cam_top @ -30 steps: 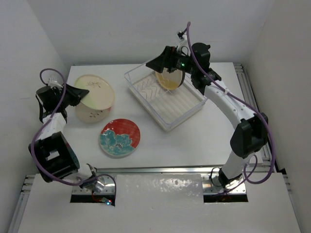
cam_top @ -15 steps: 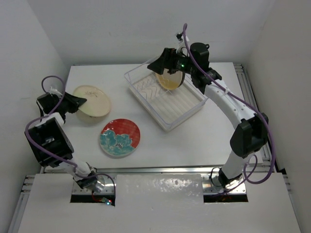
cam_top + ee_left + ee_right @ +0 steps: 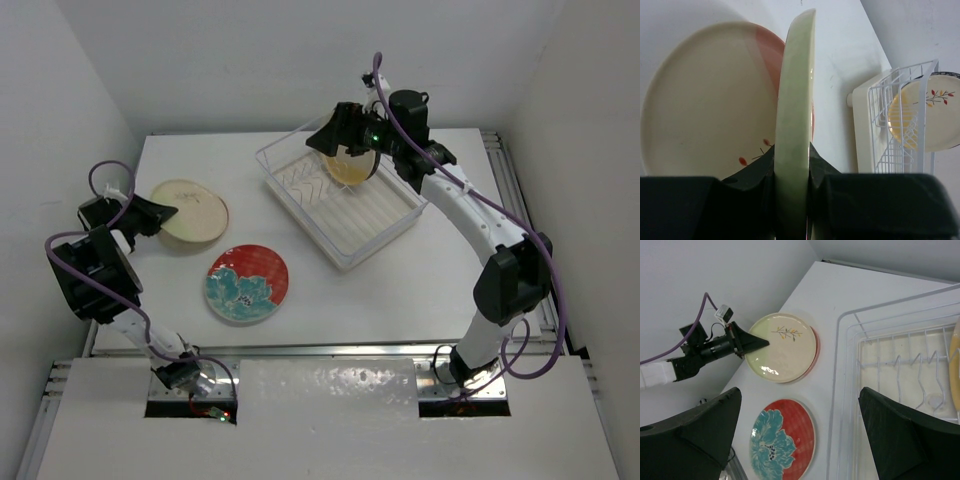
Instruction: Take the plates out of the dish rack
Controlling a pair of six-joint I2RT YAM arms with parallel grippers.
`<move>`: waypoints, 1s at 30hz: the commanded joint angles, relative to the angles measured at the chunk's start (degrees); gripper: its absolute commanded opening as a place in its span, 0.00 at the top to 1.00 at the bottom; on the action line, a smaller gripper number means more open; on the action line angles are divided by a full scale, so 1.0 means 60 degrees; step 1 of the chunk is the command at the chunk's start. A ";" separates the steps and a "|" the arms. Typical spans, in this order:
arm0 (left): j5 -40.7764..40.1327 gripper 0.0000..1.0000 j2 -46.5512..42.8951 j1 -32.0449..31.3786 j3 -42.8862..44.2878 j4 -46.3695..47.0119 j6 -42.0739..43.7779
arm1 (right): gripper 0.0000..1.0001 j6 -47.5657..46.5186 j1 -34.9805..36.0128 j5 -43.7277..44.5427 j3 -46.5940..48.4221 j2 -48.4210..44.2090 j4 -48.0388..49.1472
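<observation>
At the left, the left arm (image 3: 95, 280) is folded tightly back on itself at the table (image 3: 420, 270) edge, with its wrist turned toward the right. The left gripper (image 3: 165, 212) is clenched on the rim of a pale green plate (image 3: 195, 207). In the wrist view its dark fingers (image 3: 752, 177) are pressed against both faces of that rim. The plate is held low over a cream and pink plate (image 3: 705, 110) lying on the table, so that only a pink sliver of the lower one is seen from the right wrist. Whether the two touch cannot be told. Compared with a second ago, the held plate has been brought down from a raised tilt over the lower plate, and the arm's elbow has been swung up and leftward.

Near this pair but apart from it, a red and teal plate (image 3: 247, 285) is laid flat on the table.

Farther right, the dish rack (image 3: 375, 215) is set at an angle at the back of the table, and one yellow plate (image 3: 352, 165) is stood upright in its far end. The right arm (image 3: 470, 215) is stretched up and over the rack. The right gripper (image 3: 345, 140) is hung above that plate with its jaws spread fully, nothing being grasped. Its pose is hardly changed from the earlier frame.
</observation>
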 commanded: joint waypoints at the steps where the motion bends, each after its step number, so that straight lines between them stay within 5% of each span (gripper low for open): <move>1: 0.0671 0.85 -0.0001 0.0098 0.0467 0.0976 0.0072 | 0.01 -0.0191 -0.0043 0.0176 0.0166 -0.0405 0.0033; 6: 0.0105 0.39 0.0438 0.0098 0.1139 -0.0880 0.1243 | 0.01 -0.0309 -0.0043 0.0220 0.0254 -0.0390 -0.0128; 9: -0.0543 0.30 0.0439 0.0113 0.1550 -0.1924 0.2400 | 0.01 -0.0294 -0.0043 0.0206 0.0254 -0.0405 -0.0114; 19: -0.2359 0.19 0.0365 -0.0150 0.2020 -0.3595 0.4698 | 0.01 -0.0206 -0.0043 0.0147 0.0196 -0.0390 0.0047; 30: -0.3998 0.24 0.0468 -0.0765 0.2371 -0.4562 0.6488 | 0.01 -0.0206 -0.0043 0.0103 0.0064 -0.0390 0.0077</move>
